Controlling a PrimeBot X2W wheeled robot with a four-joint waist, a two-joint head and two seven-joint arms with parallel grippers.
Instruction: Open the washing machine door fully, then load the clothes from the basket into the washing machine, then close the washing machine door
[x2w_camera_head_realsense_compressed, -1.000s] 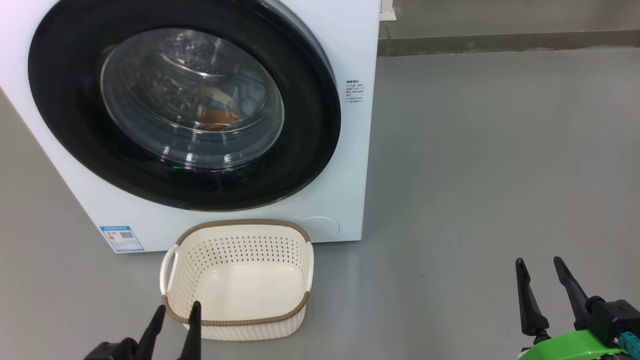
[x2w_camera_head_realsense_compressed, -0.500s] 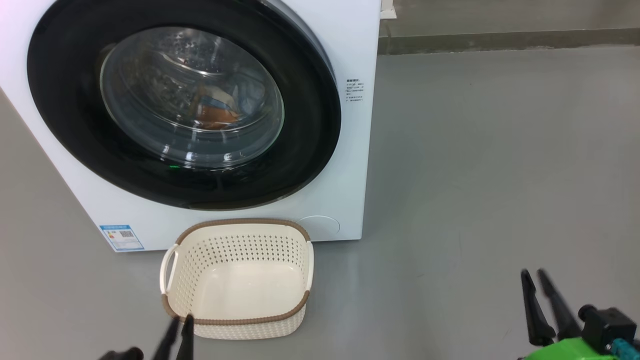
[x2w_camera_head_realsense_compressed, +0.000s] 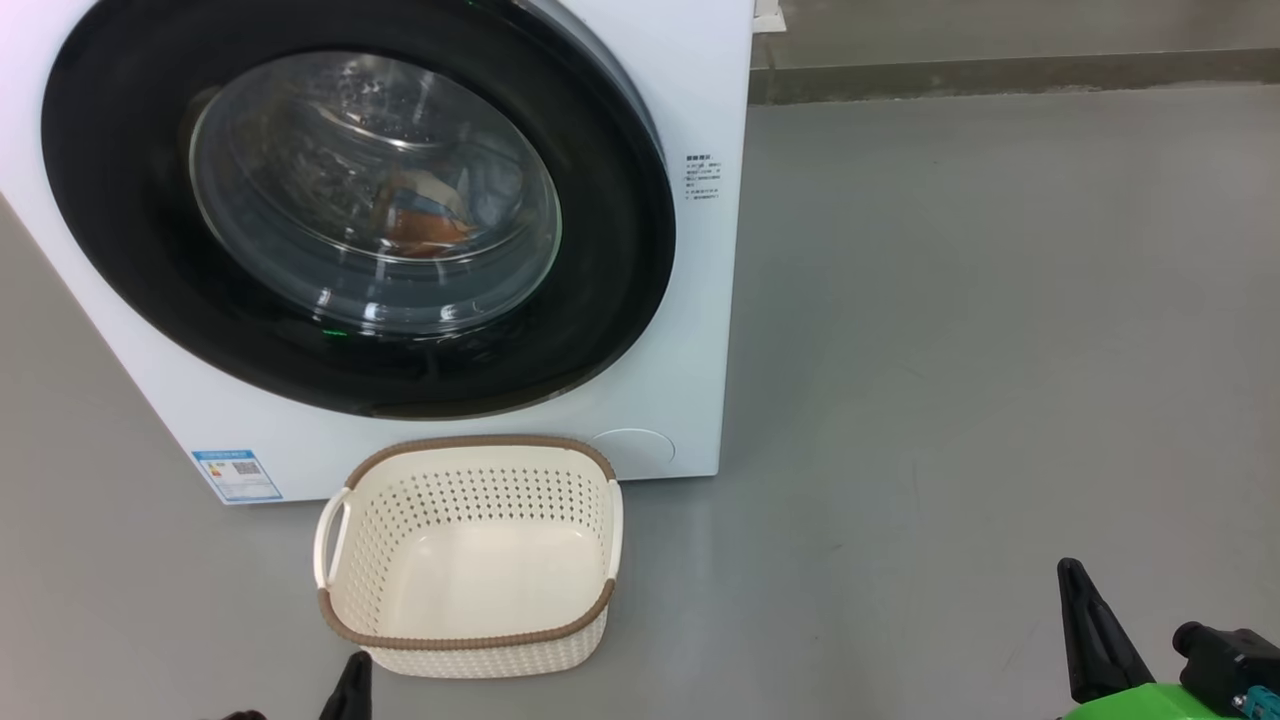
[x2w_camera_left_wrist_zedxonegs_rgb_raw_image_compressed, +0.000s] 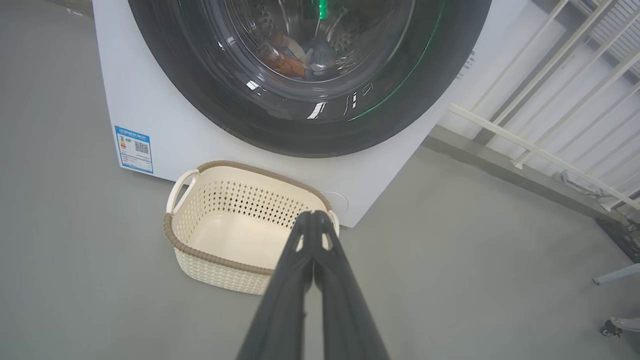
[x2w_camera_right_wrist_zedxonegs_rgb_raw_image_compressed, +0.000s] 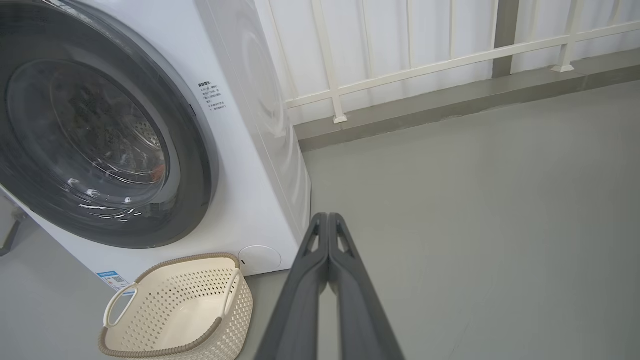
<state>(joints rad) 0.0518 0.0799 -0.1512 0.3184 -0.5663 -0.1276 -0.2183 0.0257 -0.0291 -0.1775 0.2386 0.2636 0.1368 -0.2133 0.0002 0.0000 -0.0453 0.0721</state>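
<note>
Grey floor (x2w_camera_head_realsense_compressed: 950, 350), washing machine door (x2w_camera_head_realsense_compressed: 620, 250) flush on the washing machine (x2w_camera_head_realsense_compressed: 700, 330), clothes (x2w_camera_head_realsense_compressed: 425, 230) behind its glass. Basket (x2w_camera_head_realsense_compressed: 470, 640) sits just before it, long axis along the machine's front. Right wrist view adds a white railing (x2w_camera_right_wrist_zedxonegs_rgb_raw_image_compressed: 400, 75). Left gripper (x2w_camera_left_wrist_zedxonegs_rgb_raw_image_compressed: 314, 215), right gripper (x2w_camera_right_wrist_zedxonegs_rgb_raw_image_compressed: 328, 216): jaws pressed together.

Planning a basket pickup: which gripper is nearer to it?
Left. The left gripper is just before the basket, at its near rim; the right gripper is far to its right.

White washer (x2w_camera_head_realsense_compressed: 700, 300) with black-rimmed glass door (x2w_camera_head_realsense_compressed: 620, 250) shut flush. Orange, blue and cream clothes (x2w_camera_head_realsense_compressed: 425, 225) behind its window. Empty cream basket (x2w_camera_head_realsense_compressed: 470, 640), brown-rimmed, perforated, upright on the floor (x2w_camera_head_realsense_compressed: 950, 350) just before the washer, below the door.
</note>
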